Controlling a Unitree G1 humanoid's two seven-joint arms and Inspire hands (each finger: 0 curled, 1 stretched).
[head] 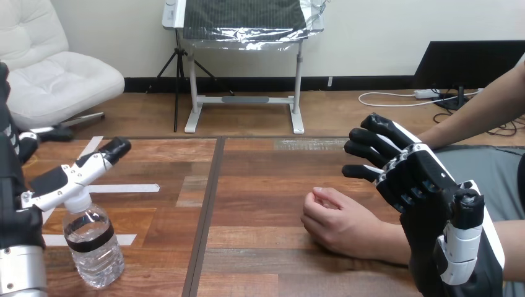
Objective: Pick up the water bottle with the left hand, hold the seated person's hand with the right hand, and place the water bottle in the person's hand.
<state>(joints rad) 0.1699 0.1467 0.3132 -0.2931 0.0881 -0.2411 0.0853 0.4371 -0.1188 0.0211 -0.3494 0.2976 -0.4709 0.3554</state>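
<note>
A clear plastic water bottle (93, 244) with a black label band stands upright on the brown wooden tabletop (266, 179), close to its near-left corner. It sits in front of two strips of white tape (127, 187) stuck flat on the wood.

The robot's left hand (73, 174) comes in along the left edge. One straight black-and-white finger reaches out towards the right and crosses directly over the bottle's white neck. The finger is not curled round the bottle, and whether it rests on the cap cannot be told. The rest of that hand stays beside the bottle, at the left edge.

On the right half of the tabletop, towards the near edge, the person's hand (337, 221) rests on the wood. Its fingers are loosely folded inward and hold nothing, and its forearm runs off towards the right edge.

The robot's right hand (427, 179) is raised above that forearm, near the near-right corner. Its fingers (371, 148) are spread apart and gently bent, with the black tips aimed left, beyond the person's knuckles. Its thumb (465, 230) stands upright nearer the camera. This hand grips nothing, and its fingers are apart from the person's hand. The bottle and the person's hand are well apart, with a dark seam (207, 204) in the tabletop between them.
</note>
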